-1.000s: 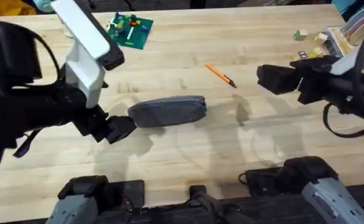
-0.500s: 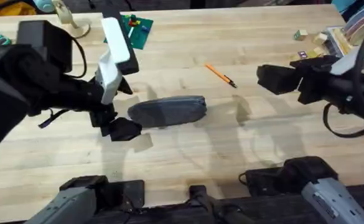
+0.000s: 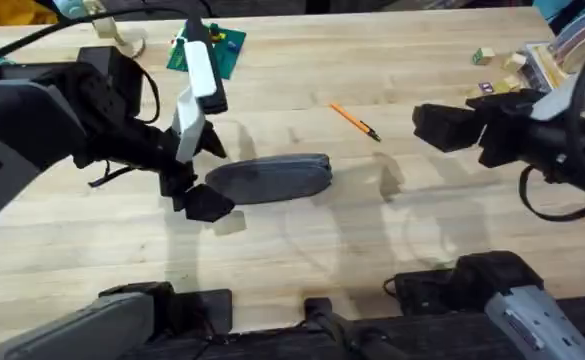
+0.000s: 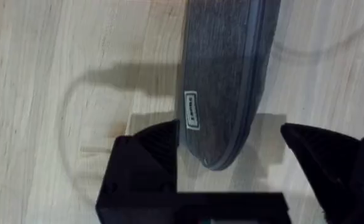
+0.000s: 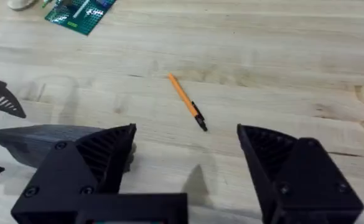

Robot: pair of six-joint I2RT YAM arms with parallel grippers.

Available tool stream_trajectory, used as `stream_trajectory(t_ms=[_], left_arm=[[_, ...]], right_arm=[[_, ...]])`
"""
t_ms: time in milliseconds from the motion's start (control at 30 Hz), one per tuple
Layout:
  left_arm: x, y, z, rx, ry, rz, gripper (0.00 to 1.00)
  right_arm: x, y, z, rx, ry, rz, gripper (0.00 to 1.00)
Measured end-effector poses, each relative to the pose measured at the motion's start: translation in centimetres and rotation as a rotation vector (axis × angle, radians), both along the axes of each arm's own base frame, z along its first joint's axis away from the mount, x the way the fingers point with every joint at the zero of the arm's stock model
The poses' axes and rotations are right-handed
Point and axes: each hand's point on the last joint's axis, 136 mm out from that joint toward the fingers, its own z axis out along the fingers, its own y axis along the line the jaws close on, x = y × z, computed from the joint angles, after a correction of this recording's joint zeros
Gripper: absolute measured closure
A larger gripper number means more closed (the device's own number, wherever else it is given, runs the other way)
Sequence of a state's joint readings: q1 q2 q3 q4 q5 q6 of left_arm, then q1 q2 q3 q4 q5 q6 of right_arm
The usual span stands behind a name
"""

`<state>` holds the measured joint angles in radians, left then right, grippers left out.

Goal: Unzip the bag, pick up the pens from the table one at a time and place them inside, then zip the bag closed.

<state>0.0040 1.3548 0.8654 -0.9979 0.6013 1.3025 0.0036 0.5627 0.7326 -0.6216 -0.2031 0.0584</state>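
Left fingers (image 4: 150, 149) lowered, spread astride bag (image 4: 225, 74) end.

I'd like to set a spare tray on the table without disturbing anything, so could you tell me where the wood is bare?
Bare wood runs along the near side of the light wooden butcher-block table, between the oblong grey fabric pouch and the arm bases. It is crowded around the pouch's end, which the left gripper straddles with open jaws, and at the orange stick pen and the green board.
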Motion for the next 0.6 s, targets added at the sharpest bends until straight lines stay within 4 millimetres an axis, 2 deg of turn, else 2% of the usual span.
stream_trajectory(t_ms=[367, 433, 533, 600], left_arm=[[-0.02, -0.23, 0.15, -0.016, 0.0, -0.001, 0.009], [-0.03, -0.19, 0.12, -0.013, 0.0, -0.002, 0.183], [0.02, -0.14, 0.09, -0.009, -0.004, -0.004, 0.642], [0.17, -0.11, 0.09, -0.008, -0.012, -0.006, 0.914]], right_arm=[[0.01, 0.0, 0.03, 0.0, -0.001, 0.0, 0.004], [0.01, 0.0, 0.02, 0.0, -0.001, 0.0, 0.004], [0.01, 0.0, 0.03, 0.0, -0.001, 0.0, 0.004], [0.01, 0.0, 0.03, 0.0, -0.001, 0.0, 0.004]])
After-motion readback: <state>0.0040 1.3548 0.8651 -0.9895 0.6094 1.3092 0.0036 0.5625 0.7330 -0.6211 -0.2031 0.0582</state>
